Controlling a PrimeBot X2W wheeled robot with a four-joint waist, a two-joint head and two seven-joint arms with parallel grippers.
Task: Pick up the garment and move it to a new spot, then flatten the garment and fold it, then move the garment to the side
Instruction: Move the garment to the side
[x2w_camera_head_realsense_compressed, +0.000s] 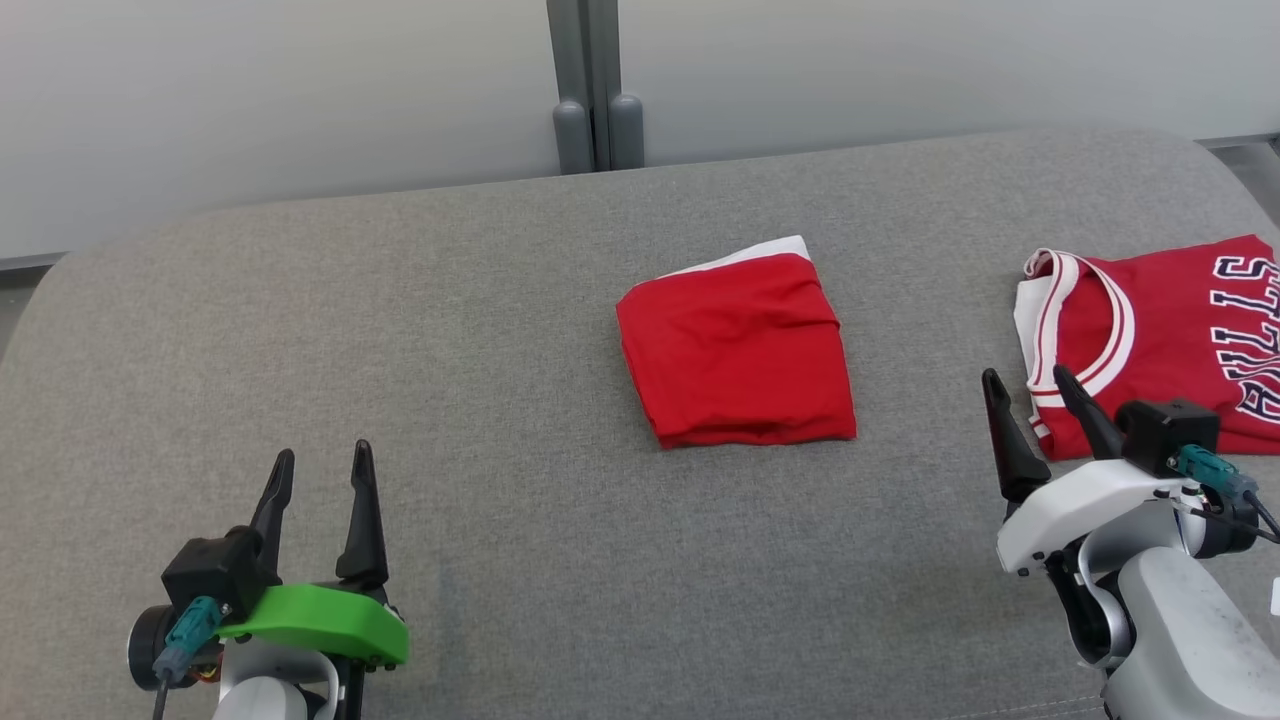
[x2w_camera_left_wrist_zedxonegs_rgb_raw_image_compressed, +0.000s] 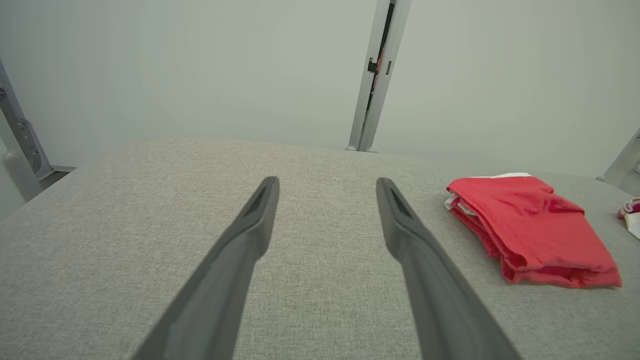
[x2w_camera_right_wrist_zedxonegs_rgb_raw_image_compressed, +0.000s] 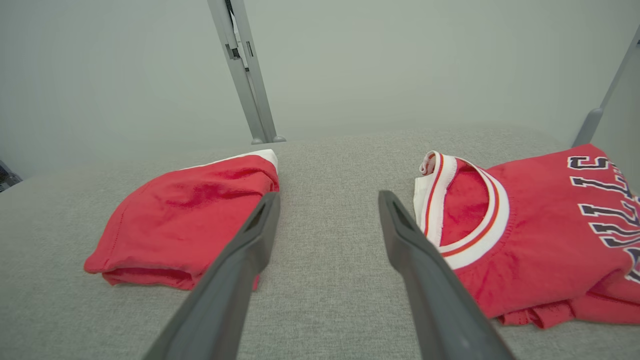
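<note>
Your left tool (x2w_camera_head_realsense_compressed: 324, 450) and right tool (x2w_camera_head_realsense_compressed: 1026, 374) both stand fully open and hold nothing. The folded red garment (x2w_camera_head_realsense_compressed: 740, 350) lies on the grey bench (x2w_camera_head_realsense_compressed: 450, 330), ahead and left of the right tool, apart from the Bulls jersey (x2w_camera_head_realsense_compressed: 1170, 330). Folding appears complete; the move to the side remains.

On grey pad (x2w_camera_head_realsense_compressed: 400, 330), prob. sofa: folded garment (x2w_camera_head_realsense_compressed: 737, 345), jersey (x2w_camera_head_realsense_compressed: 1170, 330).

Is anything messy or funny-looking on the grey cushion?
Nothing spilled or broken. The folded red garment lies tidy, just a white strip peeking out at its far edge. The red jersey to its right is a bit rumpled along its near hem.
</note>
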